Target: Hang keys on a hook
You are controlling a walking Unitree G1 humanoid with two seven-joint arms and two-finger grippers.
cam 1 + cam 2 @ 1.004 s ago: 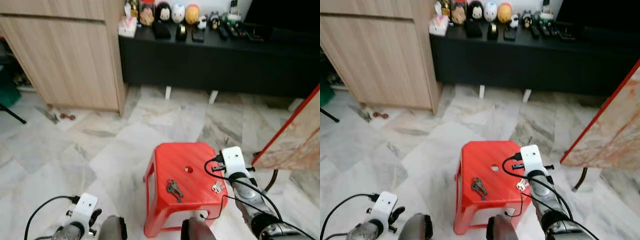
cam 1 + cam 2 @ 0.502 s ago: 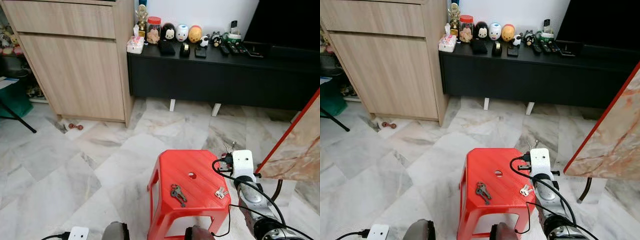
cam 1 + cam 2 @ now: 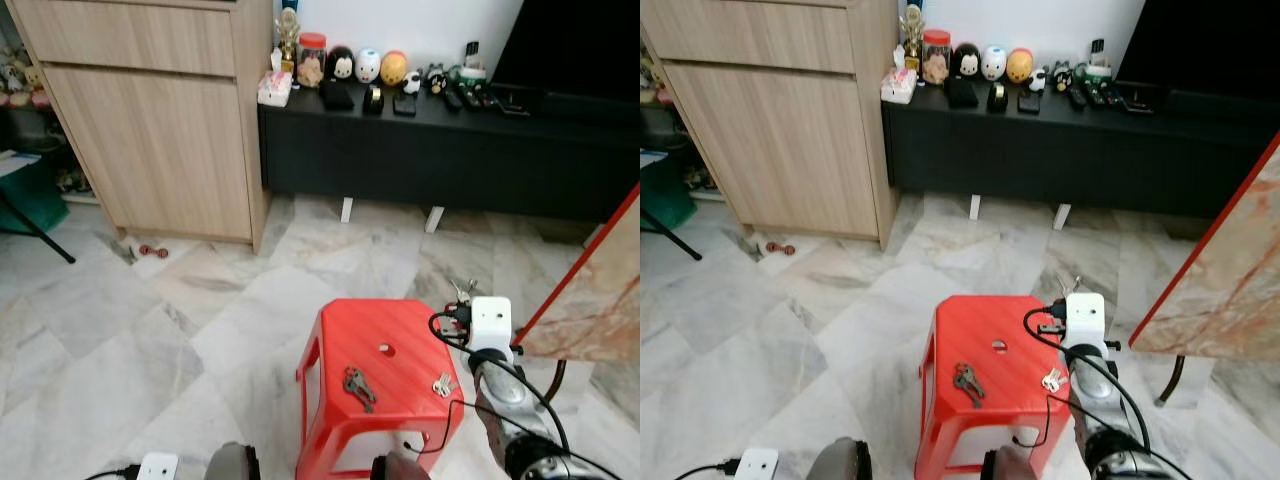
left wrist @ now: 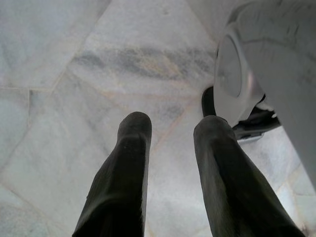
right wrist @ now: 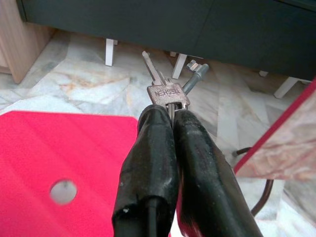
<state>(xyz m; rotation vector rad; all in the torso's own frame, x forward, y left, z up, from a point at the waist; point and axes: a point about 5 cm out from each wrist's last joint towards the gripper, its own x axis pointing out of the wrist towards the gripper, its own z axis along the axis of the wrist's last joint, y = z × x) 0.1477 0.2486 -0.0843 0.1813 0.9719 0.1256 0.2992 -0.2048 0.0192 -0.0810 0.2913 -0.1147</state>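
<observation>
My right gripper (image 5: 170, 112) is shut on a silver key bunch (image 5: 167, 89), which sticks out past the fingertips. In the left eye view the held keys (image 3: 463, 291) hang just beyond the right rear corner of a red plastic stool (image 3: 370, 325). A dark key bunch (image 3: 357, 386) and a small silver key bunch (image 3: 441, 384) lie on the stool's top. My left gripper (image 4: 170, 126) hangs low over the marble floor, open, with nothing between its fingers.
A black low console (image 3: 440, 150) with figurines and remotes runs along the back wall. A wooden cabinet (image 3: 160, 130) stands at the left. A marble-patterned panel with a red edge (image 3: 600, 300) leans at the right. A small red object (image 3: 152, 251) lies on the floor.
The camera has tilted up, showing more of the back wall. The left arm has dropped to the bottom edge. The right gripper stays beside the stool, still holding the keys.
</observation>
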